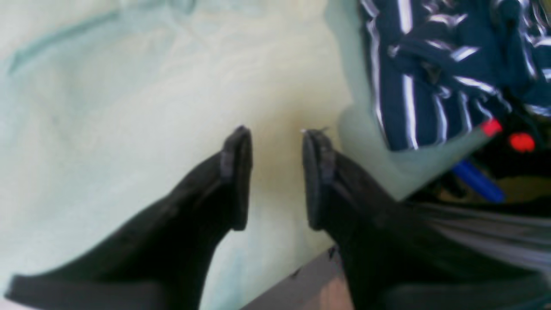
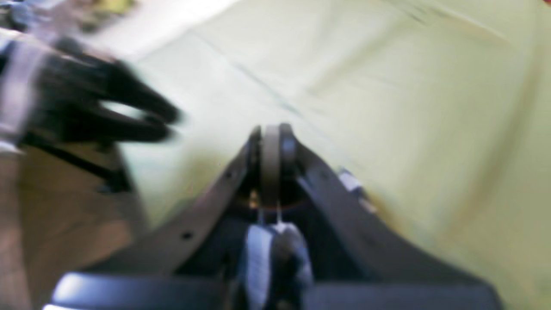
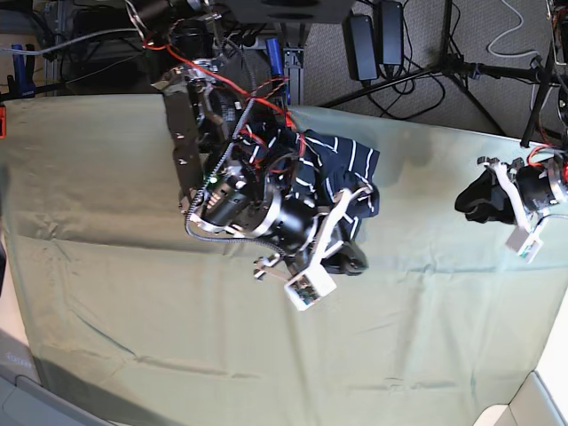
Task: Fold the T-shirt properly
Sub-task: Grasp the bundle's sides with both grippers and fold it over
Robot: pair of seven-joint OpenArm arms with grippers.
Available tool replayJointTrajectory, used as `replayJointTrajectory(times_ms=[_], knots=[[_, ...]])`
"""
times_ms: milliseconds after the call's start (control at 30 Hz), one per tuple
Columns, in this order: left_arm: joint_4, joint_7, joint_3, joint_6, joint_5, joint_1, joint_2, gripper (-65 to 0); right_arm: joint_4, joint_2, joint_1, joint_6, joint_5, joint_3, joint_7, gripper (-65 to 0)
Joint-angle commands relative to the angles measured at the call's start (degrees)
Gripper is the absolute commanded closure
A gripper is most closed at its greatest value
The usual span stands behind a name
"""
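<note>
Right gripper [image 2: 271, 142]: nearest the right wrist camera, jaws clenched, pads pressed together with a pale strip sandwiched between them. Behind the pads, blurred dark fabric with a light stripe sits inside the gripper frame; whether the pads actually pinch it cannot be told. In the base view this gripper [image 3: 348, 257] hangs at the near edge of the T-shirt, fingertips largely masked by the arm and its white camera mount.

Left gripper [image 1: 275, 172]: released, jaws apart with bare cloth showing in the gap, holding nothing. In the base view it [image 3: 475, 200] sits at the right edge, well apart from the T-shirt, seen only as a dark lump; its opening is not readable there.

T-shirt [image 3: 333, 160]: dark navy, thin white stripes, soft fabric. Bunched in a crumpled heap at the far middle of the table, near the back edge. Stripes run at differing angles across the folds. Sleeves, collar and hem not distinguishable. Left part of the heap is covered by the right arm and its red wiring. Left wrist view shows a corner of it [image 1: 452, 73], wrinkled, cut off by the frame's top and right edges.

Cloth [image 3: 133, 293]: pale green, covering the table, creased

Both wrist views are blurred; the dark shape at upper left of the right wrist view is the left gripper
</note>
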Motion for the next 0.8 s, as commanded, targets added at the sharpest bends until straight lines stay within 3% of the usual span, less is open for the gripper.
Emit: replayJointTrajectory(times_ms=[0, 267, 333, 467, 667, 767], knots=[[3.4, -0.9, -1.0, -0.5, -1.3, 0.5, -1.1, -17.8, 0.8, 1.2, 1.1, 3.7, 0.4, 1.9, 1.8, 0.0], [26.3, -3.5, -1.1, -0.5, 3.1, 13.9, -0.1, -4.1, -4.1, 9.6, 1.4, 3.7, 0.8, 13.2, 5.9, 0.0], [26.8, -6.0, -1.0, -0.5, 5.4, 15.6, 1.5, 0.0, -6.5, 11.0, 2.1, 3.7, 1.7, 13.5, 5.9, 0.0], [24.4, -8.1, 1.7, -0.5, 9.4, 16.0, 5.3, 0.0, -11.3, 11.6, 3.7, 3.7, 2.8, 13.4, 5.9, 0.0], [20.2, -16.3, 14.6, -0.5, 21.5, 14.6, 6.5, 0.0, -16.5, 11.6, 7.2, 3.7, 4.0, 11.6, 6.1, 0.0], [17.5, -17.4, 20.7, -0.5, 24.3, 12.6, 6.7, 0.0, -20.0, 11.6, 9.0, 3.7, 4.0, 10.4, 6.2, 0.0]])
